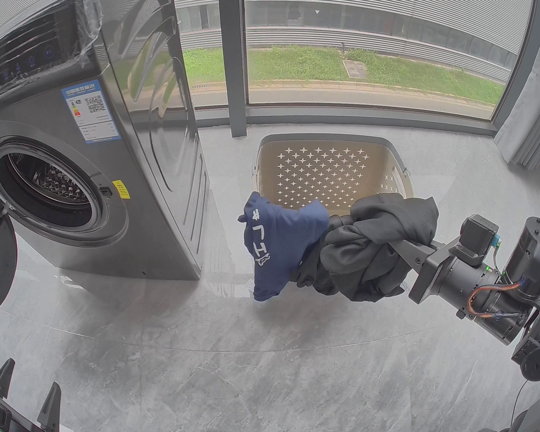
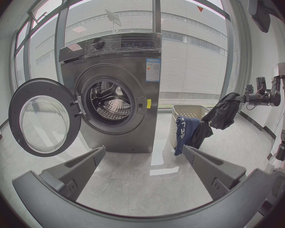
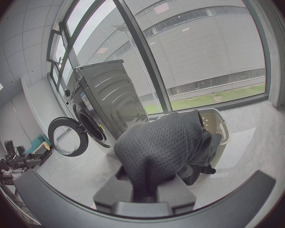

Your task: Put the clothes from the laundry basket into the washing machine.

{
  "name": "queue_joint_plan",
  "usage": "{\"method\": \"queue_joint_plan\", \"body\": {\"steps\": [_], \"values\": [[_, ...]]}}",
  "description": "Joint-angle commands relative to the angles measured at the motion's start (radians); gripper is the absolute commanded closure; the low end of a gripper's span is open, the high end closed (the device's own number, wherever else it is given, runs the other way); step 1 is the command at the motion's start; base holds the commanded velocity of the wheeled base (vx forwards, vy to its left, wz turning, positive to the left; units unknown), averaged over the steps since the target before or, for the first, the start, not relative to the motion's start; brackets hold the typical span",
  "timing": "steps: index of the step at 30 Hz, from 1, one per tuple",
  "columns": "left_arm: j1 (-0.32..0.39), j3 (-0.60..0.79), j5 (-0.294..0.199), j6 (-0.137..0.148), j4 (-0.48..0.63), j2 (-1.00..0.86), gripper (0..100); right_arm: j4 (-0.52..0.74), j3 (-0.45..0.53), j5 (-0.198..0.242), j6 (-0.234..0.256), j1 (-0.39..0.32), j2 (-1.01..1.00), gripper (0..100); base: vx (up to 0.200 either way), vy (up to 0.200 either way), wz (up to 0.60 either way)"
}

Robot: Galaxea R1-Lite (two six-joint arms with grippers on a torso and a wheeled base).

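right tool (image 1: 405, 248) clamped on dark clothes (image 1: 366, 253) over the laundry basket (image 1: 330, 145) rim, blue garment (image 1: 279, 241) dangling; next, carry them into the washing machine (image 1: 132, 151) drum.

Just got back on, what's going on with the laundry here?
The right gripper is shut on a dark grey garment, held up at the near edge of the laundry basket, with a blue garment hanging over the rim. The washing machine stands to the robot's left, its door swung open. The left gripper is open, holding nothing.
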Motion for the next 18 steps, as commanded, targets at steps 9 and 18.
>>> {"method": "queue_joint_plan", "body": {"steps": [9, 18], "values": [[0.000, 0.015, 0.000, 0.000, 0.000, -0.009, 0, -0.035, -0.011, 0.002, -0.001, 0.013, 0.007, 100, 0.000, 0.200, 0.00], [0.000, 0.016, 0.000, 0.000, 0.000, -0.009, 0, -0.036, -0.012, -0.001, -0.001, 0.011, 0.017, 100, 0.000, 0.111, 0.00]]}}
